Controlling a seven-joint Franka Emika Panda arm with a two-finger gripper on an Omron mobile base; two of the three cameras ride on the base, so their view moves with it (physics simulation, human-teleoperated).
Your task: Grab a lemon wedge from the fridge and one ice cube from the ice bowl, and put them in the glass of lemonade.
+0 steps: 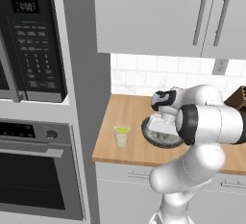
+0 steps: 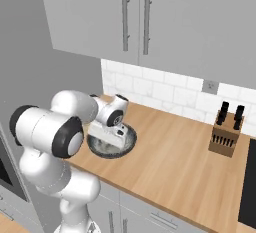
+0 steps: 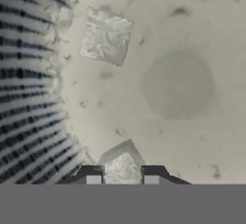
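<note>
1. In the hand view the gripper point(image 3: 122, 177) is down inside the ice bowl point(image 3: 192, 35), its two dark fingertips point(image 3: 91, 172) standing narrow on either side of an ice cube point(image 3: 122, 168). The cube sits squarely between them, though whether the pads already press on it I cannot tell.
2. A second ice cube point(image 3: 105, 35) lies further ahead on the pale speckled floor of the bowl, well apart from the gripper (it plays no part in this grasp).
3. From the left base view, the glass of lemonade point(image 1: 122, 135) stands on the wooden tabletop point(image 1: 129, 117) just beside the ice bowl point(image 1: 156, 139), on the side toward the oven column. The coming carry, I judge, is a short lift and a sideways move to that glass.
4. At the far end of the tabletop a knife block point(image 2: 226, 129) stands against the tiled wall.
</note>
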